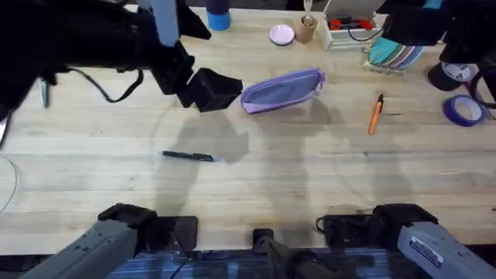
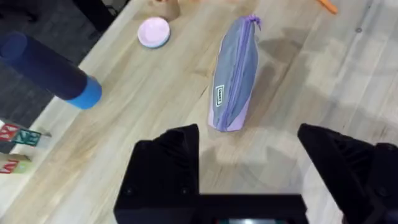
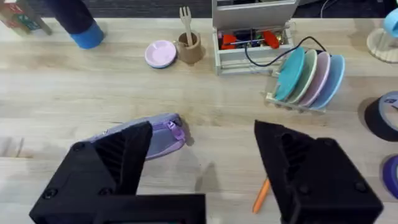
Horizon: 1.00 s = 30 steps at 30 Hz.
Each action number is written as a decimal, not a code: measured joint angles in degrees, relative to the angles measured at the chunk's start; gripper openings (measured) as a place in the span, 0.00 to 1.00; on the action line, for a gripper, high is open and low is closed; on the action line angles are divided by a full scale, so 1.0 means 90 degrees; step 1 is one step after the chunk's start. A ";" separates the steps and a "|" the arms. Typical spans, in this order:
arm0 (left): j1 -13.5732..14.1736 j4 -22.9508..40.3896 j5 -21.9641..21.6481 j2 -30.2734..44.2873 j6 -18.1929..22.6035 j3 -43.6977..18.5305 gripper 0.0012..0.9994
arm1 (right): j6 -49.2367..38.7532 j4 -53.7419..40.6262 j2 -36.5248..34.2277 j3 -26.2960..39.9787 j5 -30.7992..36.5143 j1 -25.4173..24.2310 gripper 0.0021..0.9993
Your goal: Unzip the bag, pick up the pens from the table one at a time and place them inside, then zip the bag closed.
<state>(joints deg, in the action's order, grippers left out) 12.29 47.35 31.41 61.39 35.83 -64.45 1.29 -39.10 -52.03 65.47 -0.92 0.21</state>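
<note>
Two arms: both raised above the table (image 1: pixel 256 186), reaching toward its far edge.
Left gripper (image 1: pixel 203 89): hovered just left of the bag (image 1: pixel 283 91), fingers spread wide, holding nothing.
Black pen (image 1: pixel 188 156): lay left of centre, toward the near edge.
Bag: lay zipped a little beyond the table's centre; left wrist view showed its small label.
Right gripper (image 3: pixel 205 165): fingers wide apart, empty.
Orange pen (image 1: pixel 376 115): right of the bag.

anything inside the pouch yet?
Can't tell: the lavender pouch looks zipped shut, hiding its interior. Both pens lie outside on the table: the black pen and the orange pen.
</note>
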 joint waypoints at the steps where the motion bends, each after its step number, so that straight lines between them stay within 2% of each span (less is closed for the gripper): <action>1: 0.0000 0.0000 -0.0008 0.0101 -0.0001 0.0000 0.99 | 0.0001 0.0022 0.0000 0.0000 -0.0001 0.0000 1.00; 6: 0.0000 -0.0130 -0.0066 0.0672 -0.0001 0.0000 0.99 | 0.0001 0.0103 0.0000 0.0000 0.0001 0.0000 1.00; 16: 0.0000 -0.0860 -0.0032 0.1963 0.0019 0.0000 0.99 | -0.0001 0.0111 0.0000 0.0000 -0.0001 0.0000 1.00; 17: 0.0000 -0.0969 0.0047 0.2289 0.0019 0.0000 0.99 | 0.0001 0.0108 0.0000 0.0000 -0.0001 0.0000 1.00; 22: 0.0000 -0.1293 0.0279 0.2778 0.0021 0.0000 0.99 | 0.0000 0.0111 0.0000 0.0000 -0.0001 0.0000 0.99; 23: 0.0000 -0.1412 0.0455 0.3026 0.0019 0.0000 0.99 | -0.0001 0.0111 0.0000 0.0000 -0.0001 0.0000 1.00; 30: 0.0025 -0.1680 0.0897 0.3646 0.0021 0.0000 0.99 | 0.0001 0.0111 0.0000 0.0000 -0.0001 0.0000 1.00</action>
<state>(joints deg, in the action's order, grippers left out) 12.52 32.23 39.49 94.20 36.02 -64.45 1.30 -38.11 -52.03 65.47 -0.93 0.21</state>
